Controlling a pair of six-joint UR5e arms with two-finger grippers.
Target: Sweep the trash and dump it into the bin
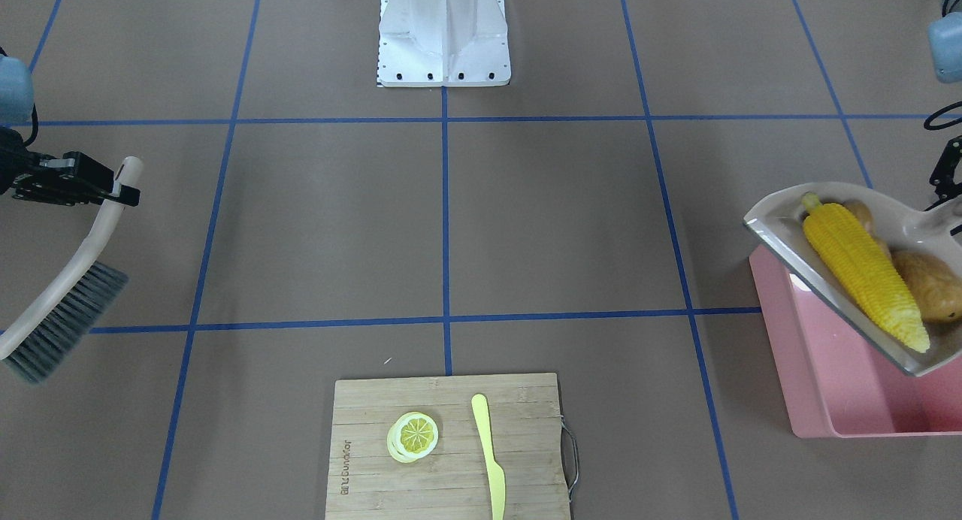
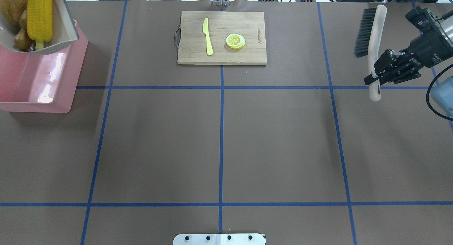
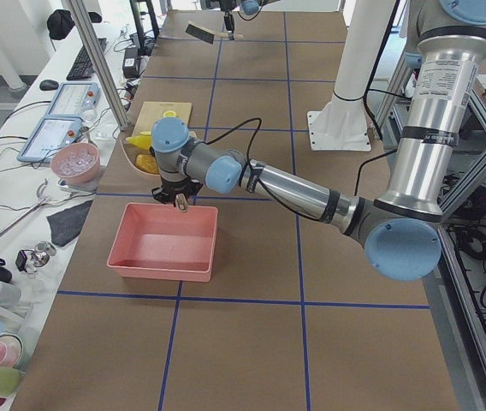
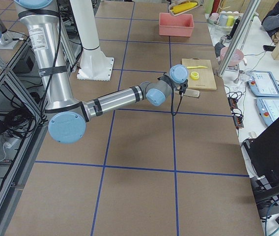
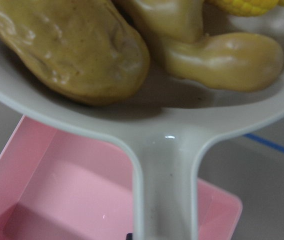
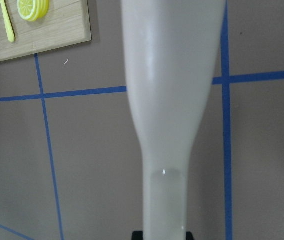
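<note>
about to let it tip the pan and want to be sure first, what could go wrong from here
The dustpan hangs over the bin with its lip close to the bin's wall nearest the table's middle. Tipped from here, trash may fall onto the table. The corn cob lies along that lip, so it would likely roll out first and could hit the rim. The potato and ginger root sit behind it and may tumble out late.

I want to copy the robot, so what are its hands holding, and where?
The right gripper holds the brush near its handle's end; the left gripper holds the dustpan by its handle.
</note>
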